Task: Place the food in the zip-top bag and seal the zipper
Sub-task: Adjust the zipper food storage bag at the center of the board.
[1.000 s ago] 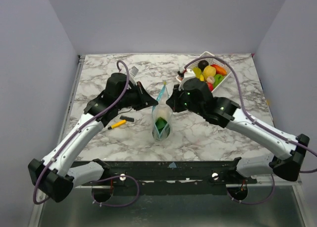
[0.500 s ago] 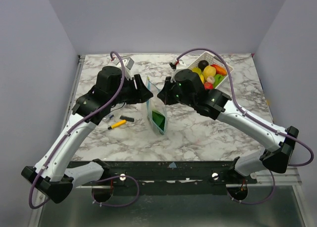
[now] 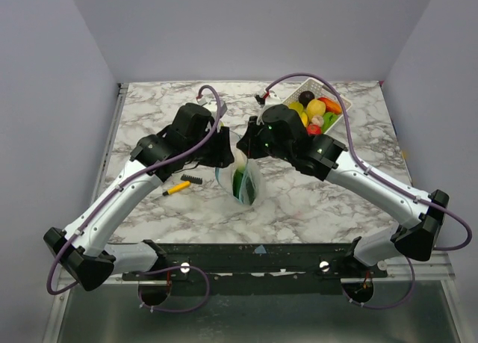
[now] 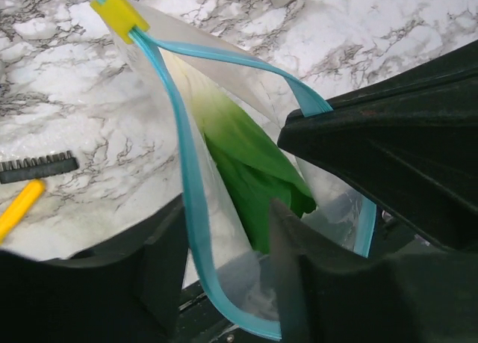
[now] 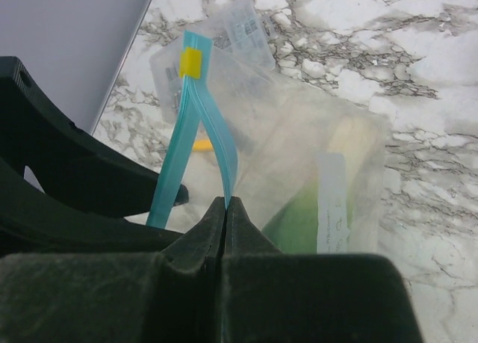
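Left gripper point(image 4: 228, 235) has opened; right wrist view shows right gripper point(image 5: 226, 208) pinching zipper point(image 5: 178, 134).

I read a marble-pattern bench point(image 3: 299, 201). On it:
- white basket point(image 3: 334, 93) of toy food point(image 3: 317, 107), far right
- yellow-and-black pen tool point(image 3: 177, 187) left of centre, small black toothed strip point(image 3: 192, 179) just beside it
- clear packet point(image 5: 239, 25) at the left
- zip-top bag point(image 3: 243, 182), bottom apparently resting mid-bench

The left gripper point(image 4: 224, 264), clamped a second ago, is opening its jaws astride the zip-top bag's point(image 3: 246, 182) blue zipper point(image 4: 192, 186), and the bag's mouth is spreading wider.
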You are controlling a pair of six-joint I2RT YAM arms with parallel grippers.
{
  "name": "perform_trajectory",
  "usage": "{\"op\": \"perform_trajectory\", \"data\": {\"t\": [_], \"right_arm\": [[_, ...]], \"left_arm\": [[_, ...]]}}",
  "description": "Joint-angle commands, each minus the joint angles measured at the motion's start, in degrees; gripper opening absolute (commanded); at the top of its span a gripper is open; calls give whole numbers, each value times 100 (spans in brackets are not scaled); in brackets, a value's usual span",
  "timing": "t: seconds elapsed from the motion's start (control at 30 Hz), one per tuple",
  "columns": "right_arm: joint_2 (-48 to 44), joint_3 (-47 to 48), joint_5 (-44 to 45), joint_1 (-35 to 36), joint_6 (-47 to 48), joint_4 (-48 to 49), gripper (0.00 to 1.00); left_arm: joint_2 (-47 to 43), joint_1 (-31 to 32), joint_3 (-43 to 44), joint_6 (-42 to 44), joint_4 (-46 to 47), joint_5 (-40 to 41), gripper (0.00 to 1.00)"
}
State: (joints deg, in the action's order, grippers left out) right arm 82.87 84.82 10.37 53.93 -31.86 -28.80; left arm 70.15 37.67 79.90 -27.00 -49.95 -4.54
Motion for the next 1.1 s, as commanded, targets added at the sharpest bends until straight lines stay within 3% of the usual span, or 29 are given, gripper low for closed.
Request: {"op": "perform_trajectory", "data": {"t": [0.0, 0.1, 0.13, 0.37, 0.47, 0.63, 0.87, 0.9, 1.07], "right_arm": [[2, 109, 57, -5, -56, 109, 0], [-29, 38, 316, -3, 93, 89, 0], [-27, 42, 409, -5, 175, 52, 0], [47, 413, 720, -1, 417, -265, 0], [-34, 234, 681, -6, 356, -58, 0], [142, -319, 988, -6, 380, 473, 0], [437, -364, 945, -6, 314, 506, 0], [438, -361, 953, -6, 318, 466, 2], [408, -123, 949, -5, 264, 132, 25]], "left_arm": [[-75, 61, -71, 58, 110, -103, 33], [-12, 43, 206, 154, 0, -256, 3], [-31, 18, 311, 168, -13, -345, 0], [-84, -271, 1041, -106, -65, -481, 0], [24, -463, 870, -185, 34, -240, 0], [488, -717, 803, 71, 53, -394, 0], [478, -719, 524, 351, 416, -837, 0], [468, -718, 469, 362, 437, -835, 0], [347, -722, 161, 345, 669, -893, 0]]}}
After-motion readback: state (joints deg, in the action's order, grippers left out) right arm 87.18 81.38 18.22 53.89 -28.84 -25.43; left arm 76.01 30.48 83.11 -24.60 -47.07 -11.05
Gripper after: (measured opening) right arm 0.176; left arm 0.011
